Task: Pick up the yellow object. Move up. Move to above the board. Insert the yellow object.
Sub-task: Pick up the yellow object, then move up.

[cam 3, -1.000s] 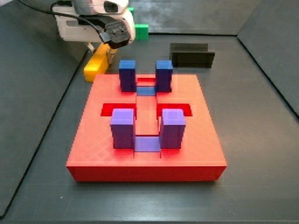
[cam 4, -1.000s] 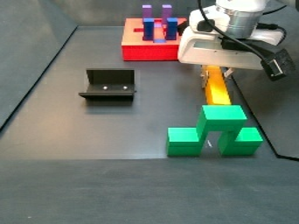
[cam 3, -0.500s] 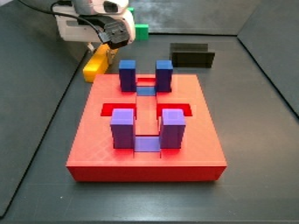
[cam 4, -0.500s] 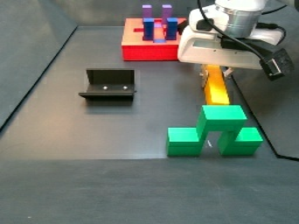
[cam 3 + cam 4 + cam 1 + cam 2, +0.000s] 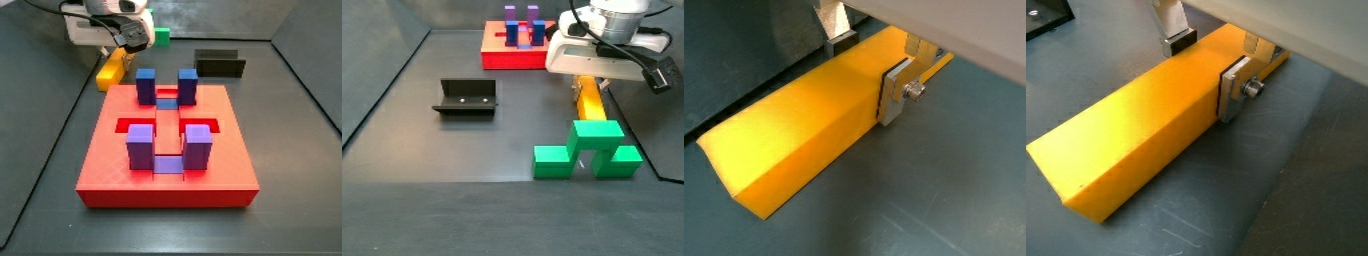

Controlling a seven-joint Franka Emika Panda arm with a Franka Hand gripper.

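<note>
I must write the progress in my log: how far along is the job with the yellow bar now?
Done: the gripper has reached the yellow bar and straddles it, one of its fingers flat against a side. In hand: the grasp; the bar appears to lie on the floor, and the fingers have closed on the bar. Left: lifting, moving above the red board, and inserting; its slots look empty.

You have one yellow object (image 5: 591, 97), one board (image 5: 167, 158) bearing four purple-blue posts (image 5: 139, 149), one green block (image 5: 588, 153), one fixture (image 5: 466, 97), and one gripper (image 5: 869, 62).
</note>
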